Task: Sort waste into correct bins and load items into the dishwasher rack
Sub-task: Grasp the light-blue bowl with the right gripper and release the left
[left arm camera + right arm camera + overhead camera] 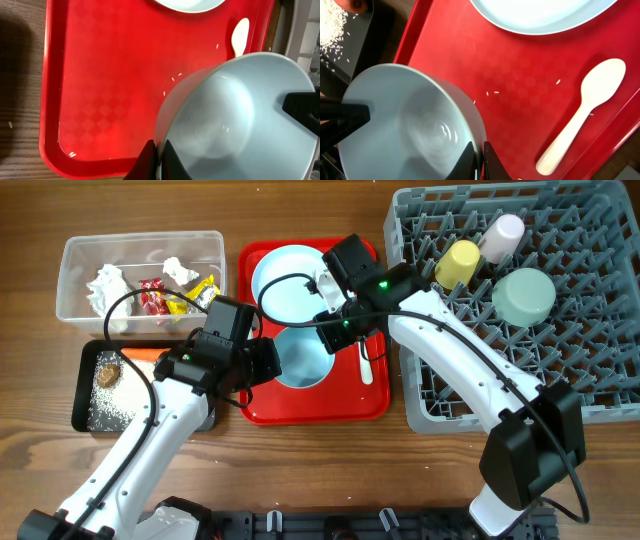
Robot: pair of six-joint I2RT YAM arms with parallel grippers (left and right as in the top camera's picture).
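The left gripper (159,156) was clenched on the rim of a pale blue bowl (235,115), one finger inside the wall and one outside, at the bowl's 9 o'clock edge as seen from overhead. The right gripper (479,156) pinched the same rim at about 1 o'clock, so both claws grasped the one bowl. The bowl sat over the 6 o'clock half of a red tray (300,408); whether it touched the tray could not be told. At the bowl's 12 o'clock a pale blue plate (285,275) lay on the tray, and at 3 o'clock a white spoon (585,115) lay flat, with a few loose grains scattered on the red surface. Beside the tray at 3 o'clock stood the grey rack (600,380), holding a yellow cup (458,262), a pink cup (503,235) and a second bowl (523,295) turned upside down. At the tray's 9 o'clock the black tray (85,395) held rice grains (105,405), a brown lump (108,370) and a carrot (140,353) partly hidden by the left arm. At its 12 o'clock the clear tub (70,280) held tissues (105,280) and wrappers (155,298)
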